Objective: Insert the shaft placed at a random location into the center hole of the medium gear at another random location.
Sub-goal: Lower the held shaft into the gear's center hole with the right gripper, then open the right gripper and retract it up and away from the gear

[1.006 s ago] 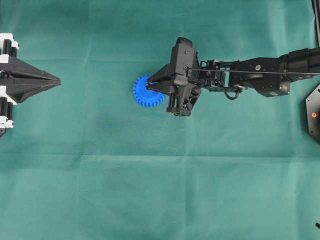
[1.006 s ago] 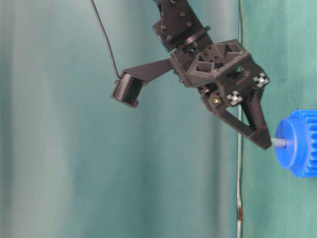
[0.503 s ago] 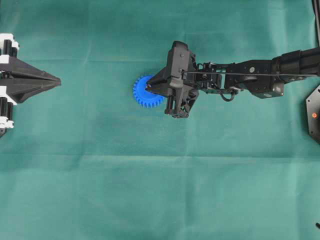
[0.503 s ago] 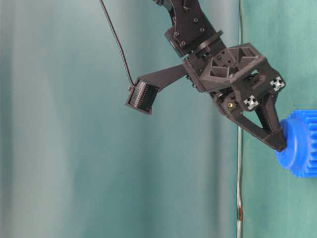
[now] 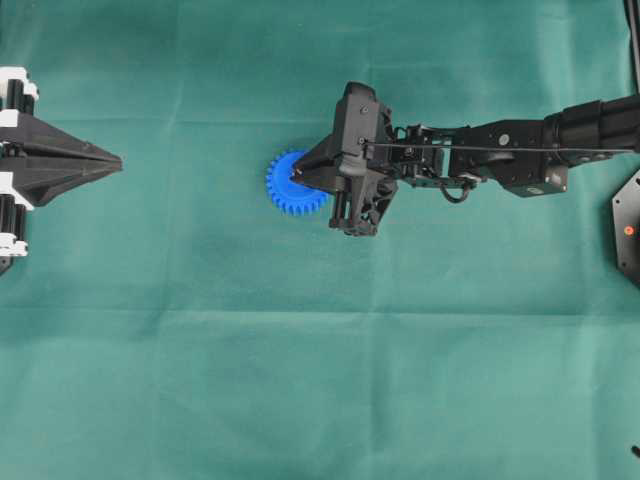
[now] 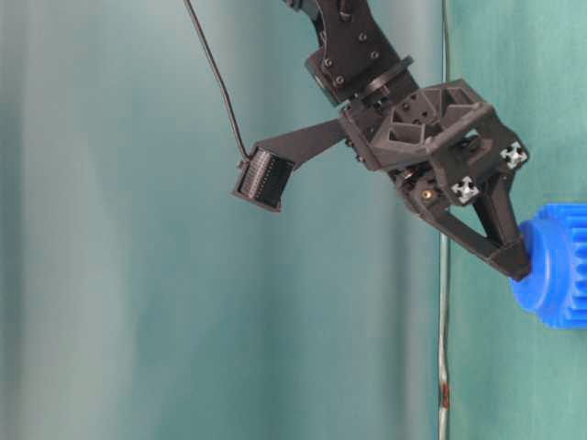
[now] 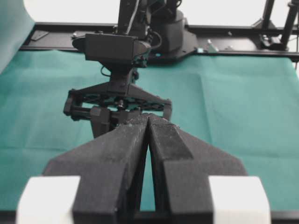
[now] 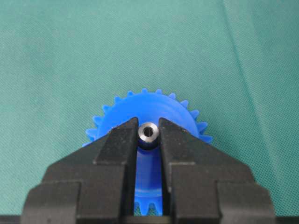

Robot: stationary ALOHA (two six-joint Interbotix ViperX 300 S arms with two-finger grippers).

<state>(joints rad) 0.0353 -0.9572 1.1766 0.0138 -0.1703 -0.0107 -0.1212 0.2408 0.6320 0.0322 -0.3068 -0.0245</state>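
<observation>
The right gripper (image 8: 148, 135) is pinching the little metal pin (image 8: 148, 133) between its two fingers, right over the middle of the blue gear (image 5: 288, 186) lying flat on the green cloth (image 5: 300, 380). The pin is pointing straight down at the gear's hub, and the fingertips are touching the hub's top, so I think it is already going into the hole. The left gripper (image 7: 148, 122) is waiting far away, pressed together and holding nothing.

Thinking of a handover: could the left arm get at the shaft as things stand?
Probably not. The shaft is clamped in the right gripper over the gear, its jaws covering both sides. The left gripper sits shut at the far edge of the cloth.
</observation>
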